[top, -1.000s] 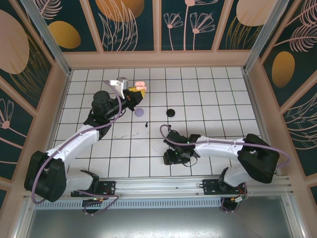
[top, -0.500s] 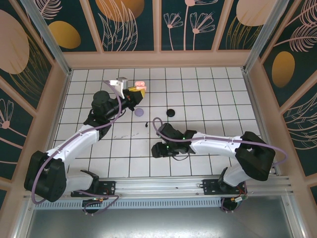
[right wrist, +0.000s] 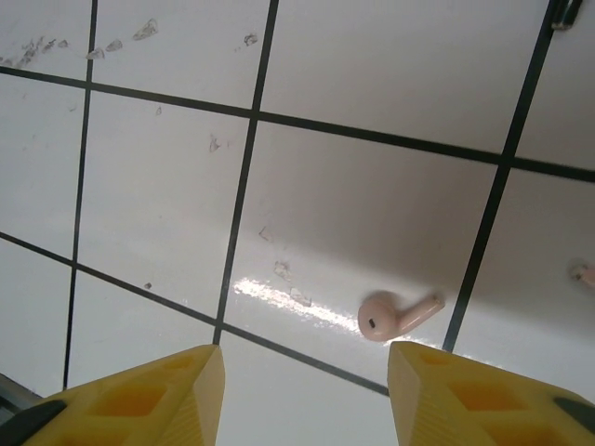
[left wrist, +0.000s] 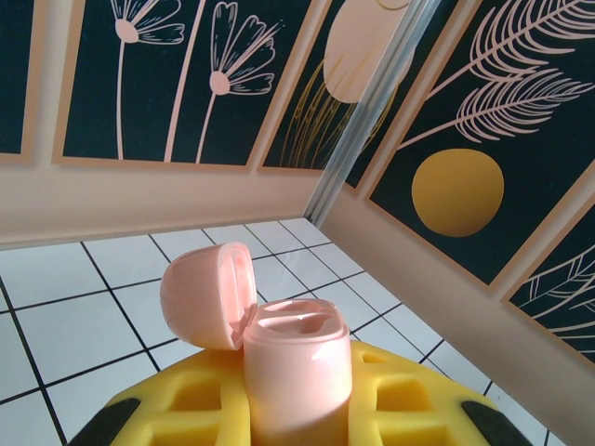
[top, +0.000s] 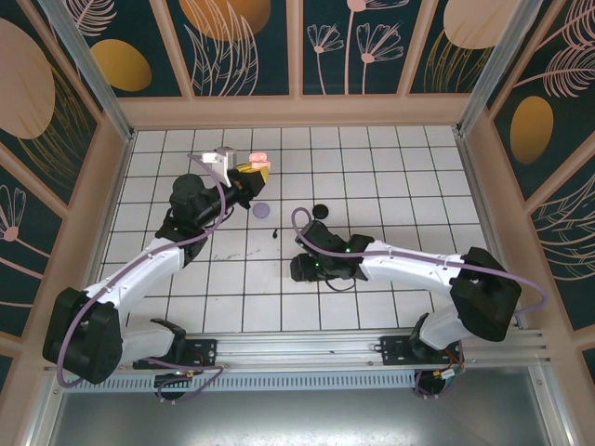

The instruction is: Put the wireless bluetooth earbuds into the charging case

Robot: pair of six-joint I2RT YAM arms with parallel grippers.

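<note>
My left gripper (top: 247, 177) is shut on the pink charging case (top: 259, 161), held up above the far-left tiles. In the left wrist view the case (left wrist: 296, 367) stands upright between the yellow fingers (left wrist: 186, 409), lid swung open to the left and both sockets bare. My right gripper (top: 297, 268) hovers low over the middle of the floor. Its yellow fingers (right wrist: 153, 400) stand open, and a pink earbud (right wrist: 394, 316) lies on the tile just ahead of the right-hand one. A small black earbud (top: 275, 233) lies between the two arms.
A purple round case (top: 262, 210) and a black one (top: 321, 212) sit on the tiles near the left gripper. Another bit of pink (right wrist: 584, 272) shows at the right wrist view's edge. Peach walls (top: 297, 110) enclose the white tiled floor.
The right arm has swung left and away from its base, bringing its open gripper over the pink earbud. The left gripper keeps hold of the case, nearly still.
</note>
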